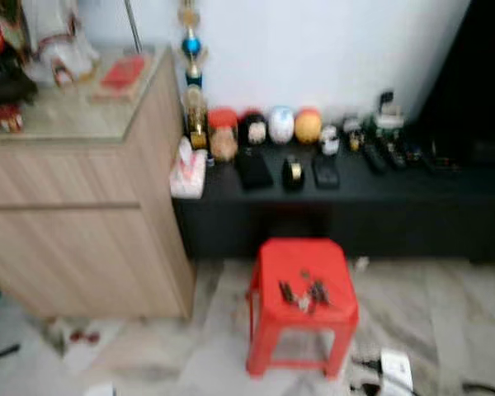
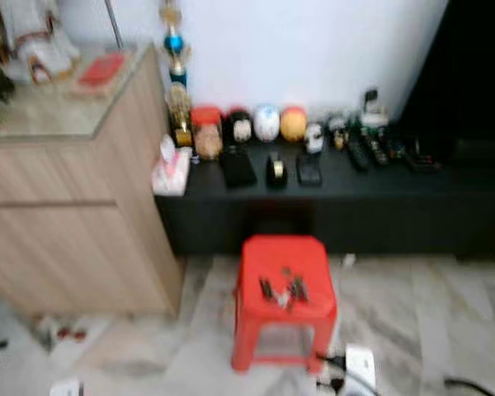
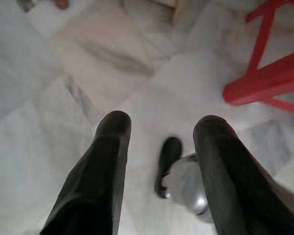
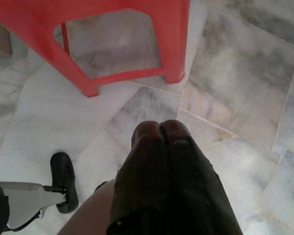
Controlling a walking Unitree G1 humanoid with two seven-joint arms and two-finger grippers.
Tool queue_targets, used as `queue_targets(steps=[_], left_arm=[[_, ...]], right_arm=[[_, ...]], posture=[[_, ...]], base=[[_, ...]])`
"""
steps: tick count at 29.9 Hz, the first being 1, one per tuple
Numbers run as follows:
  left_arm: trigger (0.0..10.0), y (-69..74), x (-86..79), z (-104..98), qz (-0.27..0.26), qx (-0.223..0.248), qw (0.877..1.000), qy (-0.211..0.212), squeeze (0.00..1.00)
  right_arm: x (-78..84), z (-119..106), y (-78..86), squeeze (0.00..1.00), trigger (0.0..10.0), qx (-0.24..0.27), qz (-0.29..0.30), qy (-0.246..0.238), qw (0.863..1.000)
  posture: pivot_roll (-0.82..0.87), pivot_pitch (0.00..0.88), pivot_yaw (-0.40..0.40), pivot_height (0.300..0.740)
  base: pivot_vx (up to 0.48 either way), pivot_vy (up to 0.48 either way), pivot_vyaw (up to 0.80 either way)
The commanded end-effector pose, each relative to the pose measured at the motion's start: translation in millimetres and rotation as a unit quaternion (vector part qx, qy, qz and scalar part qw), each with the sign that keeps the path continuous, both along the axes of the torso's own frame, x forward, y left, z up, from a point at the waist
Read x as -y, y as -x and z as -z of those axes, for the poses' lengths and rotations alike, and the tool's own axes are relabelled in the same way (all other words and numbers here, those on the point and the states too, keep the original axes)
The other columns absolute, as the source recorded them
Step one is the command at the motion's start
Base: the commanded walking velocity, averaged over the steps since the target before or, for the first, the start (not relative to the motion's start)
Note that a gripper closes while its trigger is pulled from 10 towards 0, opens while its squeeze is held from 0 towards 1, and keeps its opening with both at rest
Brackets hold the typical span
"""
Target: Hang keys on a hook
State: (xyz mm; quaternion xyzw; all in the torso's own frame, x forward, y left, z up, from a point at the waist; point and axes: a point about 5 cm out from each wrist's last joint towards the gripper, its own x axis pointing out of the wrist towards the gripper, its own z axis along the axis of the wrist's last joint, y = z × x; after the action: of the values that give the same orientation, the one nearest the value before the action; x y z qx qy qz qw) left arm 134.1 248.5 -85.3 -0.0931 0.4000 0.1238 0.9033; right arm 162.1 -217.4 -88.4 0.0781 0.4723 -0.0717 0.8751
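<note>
A bunch of keys (image 1: 304,294) lies on the seat of a red plastic stool (image 1: 301,268) standing on the marble floor ahead of me; the keys (image 2: 283,289) look dark and metallic through the blur. My left gripper (image 3: 159,129) hangs low over the floor with its two black fingers spread open and nothing between them, the stool's leg (image 3: 264,78) off to one side. My right gripper (image 4: 160,128) also hangs near the floor, its fingers pressed together and empty, with the stool (image 4: 108,39) just beyond it. No hook can be made out.
A low black bench (image 1: 371,198) along the white wall carries several small ornaments and remotes. A wooden cabinet (image 1: 82,223) stands at the left. A white part of my right arm with cables shows right of the stool. My foot (image 4: 63,181) shows below.
</note>
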Motion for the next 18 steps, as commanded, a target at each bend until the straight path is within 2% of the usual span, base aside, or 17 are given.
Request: queue_targets(steps=[1,11,16,17,18], left_arm=[[10.0,5.2,3.2,3,-0.006,-0.005,1.0,0.009,0.0],[10.0,4.6,4.3,3,0.01,-0.005,1.0,0.003,0.0],[10.0,0.3,5.1,-2,-0.016,0.05,0.998,0.015,0.0],[10.0,-2.2,4.5,-5,-0.018,0.072,0.997,0.011,0.0],[10.0,-3.3,4.2,-7,-0.019,0.082,0.996,0.008,0.0]], right_arm=[[6.2,-1,1.6,0.0,10.0,0.007,0.01,0.004,1.0],[7.3,-1,1.3,0.0,10.0,0.011,0.014,0.006,1.0],[11.4,-7,-4.0,0.0,10.0,0.06,0.047,0.012,0.997],[8.0,-22,-32.7,0.0,10.0,0.13,0.041,0.012,0.991],[4.5,-35,-52.6,0.0,10.0,0.175,0.03,0.014,0.984]], posture=[[-0.05,0.0,-0.022,0.74],[-0.06,0.0,-0.027,0.74],[-0.03,0.0,-0.039,0.74],[-0.03,0.0,-0.044,0.74],[-0.03,0.0,-0.044,0.74]], base=[[0.0,0.0,0.0],[0.0,0.0,0.0],[0.0,0.0,0.0],[0.0,0.0,0.0],[0.0,0.0,0.0]])
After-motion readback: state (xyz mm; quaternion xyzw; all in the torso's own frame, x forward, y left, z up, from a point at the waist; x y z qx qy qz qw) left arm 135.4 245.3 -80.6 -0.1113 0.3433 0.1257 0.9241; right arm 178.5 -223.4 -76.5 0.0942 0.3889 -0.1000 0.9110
